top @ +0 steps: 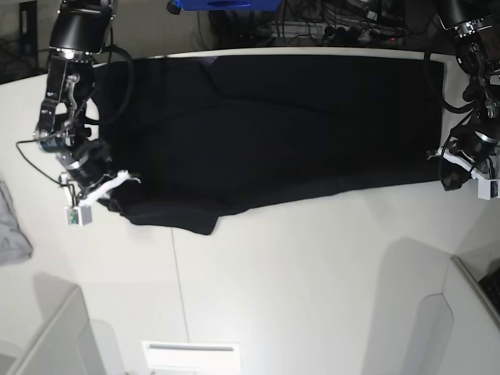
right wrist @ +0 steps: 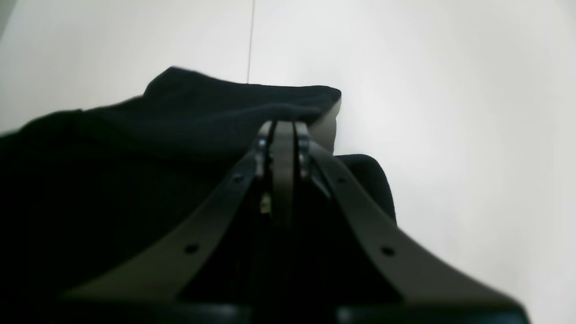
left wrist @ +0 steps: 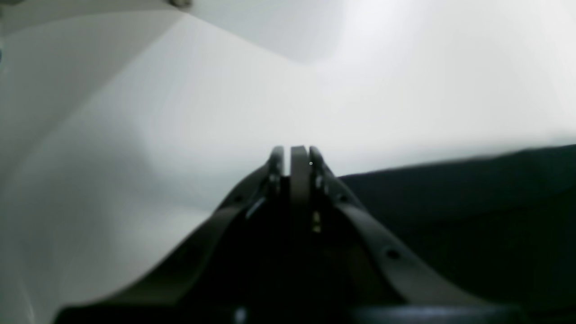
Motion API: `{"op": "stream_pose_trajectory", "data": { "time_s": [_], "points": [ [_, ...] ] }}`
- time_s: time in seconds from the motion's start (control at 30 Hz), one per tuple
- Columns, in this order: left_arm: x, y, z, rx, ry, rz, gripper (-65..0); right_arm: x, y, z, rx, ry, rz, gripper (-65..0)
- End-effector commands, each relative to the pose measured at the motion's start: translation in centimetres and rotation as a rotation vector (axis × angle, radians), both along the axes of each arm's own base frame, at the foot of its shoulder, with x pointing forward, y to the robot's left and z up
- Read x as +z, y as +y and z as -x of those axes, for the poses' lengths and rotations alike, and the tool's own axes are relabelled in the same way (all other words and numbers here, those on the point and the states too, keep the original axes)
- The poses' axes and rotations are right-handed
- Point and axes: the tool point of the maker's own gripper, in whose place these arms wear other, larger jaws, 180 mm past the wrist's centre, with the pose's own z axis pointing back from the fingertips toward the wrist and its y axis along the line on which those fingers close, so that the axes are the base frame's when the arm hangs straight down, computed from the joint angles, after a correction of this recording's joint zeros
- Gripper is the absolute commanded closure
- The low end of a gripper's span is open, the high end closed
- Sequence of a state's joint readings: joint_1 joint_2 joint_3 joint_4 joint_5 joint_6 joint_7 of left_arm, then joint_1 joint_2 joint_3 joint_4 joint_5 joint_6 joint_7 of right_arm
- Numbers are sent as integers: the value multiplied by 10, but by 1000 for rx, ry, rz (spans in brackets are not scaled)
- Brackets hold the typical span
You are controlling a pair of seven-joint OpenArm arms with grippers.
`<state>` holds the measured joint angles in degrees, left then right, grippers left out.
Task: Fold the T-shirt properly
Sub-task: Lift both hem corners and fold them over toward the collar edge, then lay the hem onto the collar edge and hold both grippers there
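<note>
Two grippers, left (top: 462, 166) and right (top: 109, 190), I see clamped on the wide black cloth T-shirt's (top: 273, 133) near edge.

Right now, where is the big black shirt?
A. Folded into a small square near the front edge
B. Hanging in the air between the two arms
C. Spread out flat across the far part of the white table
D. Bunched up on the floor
C: in the base view the T-shirt lies spread wide on the white table, with the right gripper and left gripper at its near corners.
</note>
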<state>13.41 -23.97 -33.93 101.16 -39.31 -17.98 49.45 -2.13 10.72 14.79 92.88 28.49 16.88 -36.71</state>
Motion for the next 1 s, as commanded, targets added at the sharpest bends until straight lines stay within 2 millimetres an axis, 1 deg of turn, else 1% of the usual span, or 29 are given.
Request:
{"op": "stream_pose_trajectory", "data": {
  "time_s": [0.0, 0.03, 0.07, 0.13, 0.23, 0.27, 0.3, 0.37, 0.4, 0.53, 0.6, 0.67, 0.73, 0.83, 0.97],
  "points": [
    [13, 2, -3, -11, -35, -21, 0, 16, -3, -6, -1, -53, 2, 0],
    [16, 1, -3, -15, -40, -25, 0, 17, -3, -6, 0, -56, 4, 0],
    [14, 0, -1, -17, -33, -25, 0, 17, -2, -5, 1, -57, 5, 0],
    [11, -2, 5, -24, -19, -31, 0, 13, -2, -1, 1, -45, 5, 0],
    [11, -5, 9, -34, -14, -38, 0, 11, -3, 2, 2, -39, 7, 0],
    [11, -6, 10, -36, -13, -40, 0, 7, -3, 5, 2, -28, 6, 0],
    [12, -6, 10, -38, -14, -41, 0, 6, -6, 7, -7, -25, 8, 0],
    [10, -6, 13, -39, -6, -43, 0, 13, -17, 9, -38, -42, 15, 0],
    [9, -6, 15, -40, -1, -43, 0, 12, -20, 12, -47, -40, 16, 0],
    [4, -7, 20, -39, 17, -41, 0, 15, -27, 21, -60, -19, 29, 0],
    [5, -10, 22, -48, 16, -45, 0, 18, -29, 22, -70, -19, 29, 0],
    [5, -17, 26, -51, 11, -34, 0, 17, -33, 28, -79, -6, 33, 0],
    [8, -14, 30, -33, 1, -38, 0, 21, -32, 30, -75, -14, 40, 0],
    [10, -13, 36, -14, -4, -35, 0, 21, -31, 39, -71, -9, 51, 0],
    [4, -18, 46, -65, 20, -49, 0, 21, -30, 47, -65, -4, 61, 0]
  ]
}}
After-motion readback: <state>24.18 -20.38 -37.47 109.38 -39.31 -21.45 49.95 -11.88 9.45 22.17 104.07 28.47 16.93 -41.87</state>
